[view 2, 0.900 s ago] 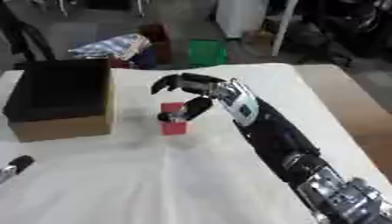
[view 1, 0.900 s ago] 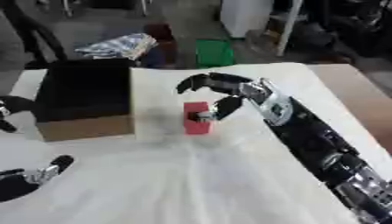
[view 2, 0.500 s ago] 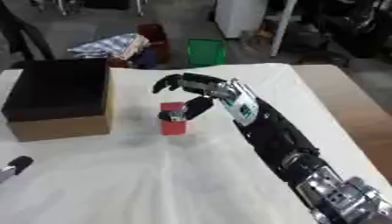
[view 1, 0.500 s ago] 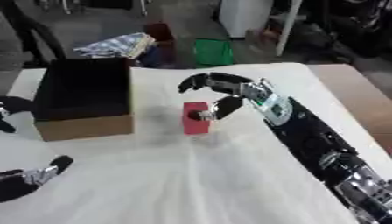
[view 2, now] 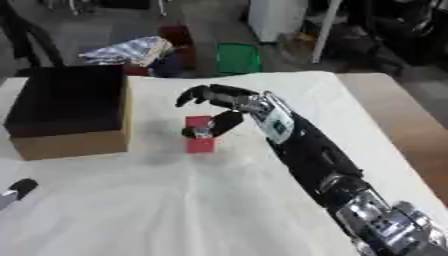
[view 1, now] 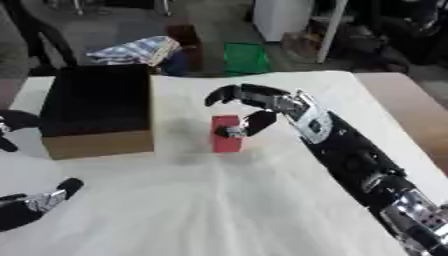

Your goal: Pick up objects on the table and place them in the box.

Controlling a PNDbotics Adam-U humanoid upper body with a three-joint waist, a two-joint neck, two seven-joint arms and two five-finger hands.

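Note:
A small red block stands upright on the white tablecloth, right of the box. My right hand reaches in from the right and arches over it. Its fingers curve above the block's top left without closing on it, and the thumb lies against the block's upper front. The hand is open. The box is cardboard with a black inside and sits at the left of the table, open at the top. My left hand rests open at the lower left edge, far from the block.
The white cloth covers the table; bare wood shows along the right side. Beyond the far edge stand a green bin, a checked cloth and furniture on the floor. A black part shows at the left edge.

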